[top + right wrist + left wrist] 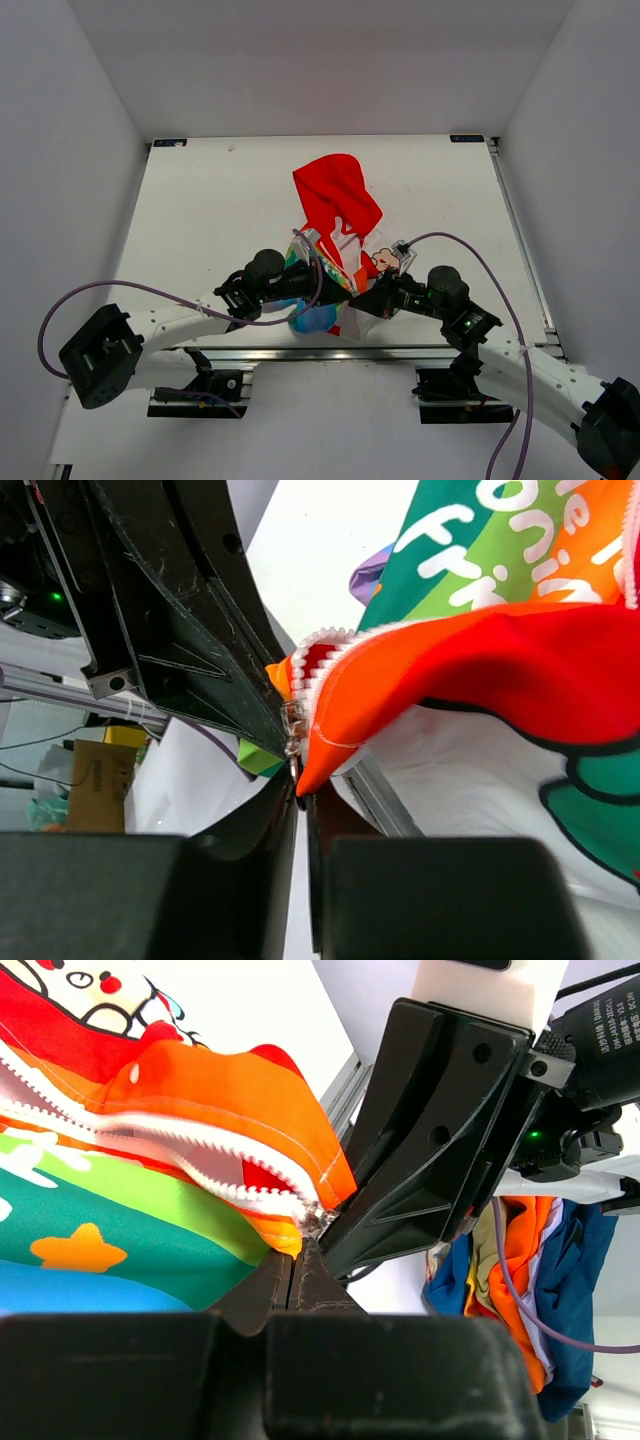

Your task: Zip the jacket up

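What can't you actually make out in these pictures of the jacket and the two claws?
Top view: the left arm and right arm hide the jacket's lower front and zipper end.
Left wrist view: the metal piece where the zipper teeth end is too small to show whether both rows are joined.
Right wrist view: the top edge cuts off the lettering; the right claw's fingers hide how much fabric it pinches.

The jacket (338,205)'s near end lies between left claw (297,1260) and right claw (302,795).
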Available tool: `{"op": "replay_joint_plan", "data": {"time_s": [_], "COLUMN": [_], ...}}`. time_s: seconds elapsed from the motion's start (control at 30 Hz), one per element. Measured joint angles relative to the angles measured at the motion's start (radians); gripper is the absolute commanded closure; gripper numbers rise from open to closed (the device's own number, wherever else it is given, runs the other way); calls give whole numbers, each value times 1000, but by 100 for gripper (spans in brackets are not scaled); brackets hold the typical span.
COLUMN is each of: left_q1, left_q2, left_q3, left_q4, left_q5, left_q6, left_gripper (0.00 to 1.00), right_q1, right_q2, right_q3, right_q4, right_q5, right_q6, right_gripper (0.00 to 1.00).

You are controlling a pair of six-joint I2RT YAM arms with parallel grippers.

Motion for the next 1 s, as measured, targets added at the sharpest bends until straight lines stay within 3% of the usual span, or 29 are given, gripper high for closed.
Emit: {"op": "replay_joint_plan", "data": {"time_s": [0.33,1.0], "left_q1": [0,0], "left_q2": [0,-2], "left_q3": [2,23], "left_q4": [-42,-102], "left_q5": [0,0], "left_q6": [45,109], "left_gripper": [100,100], "right_q1": [3,7], "right_q2": [11,116], "right_q3": [34,162], "right_q4": [-80,-195], "right_q5": [-4,-18], "right_q6": [1,88], "right_gripper": [100,100]}}
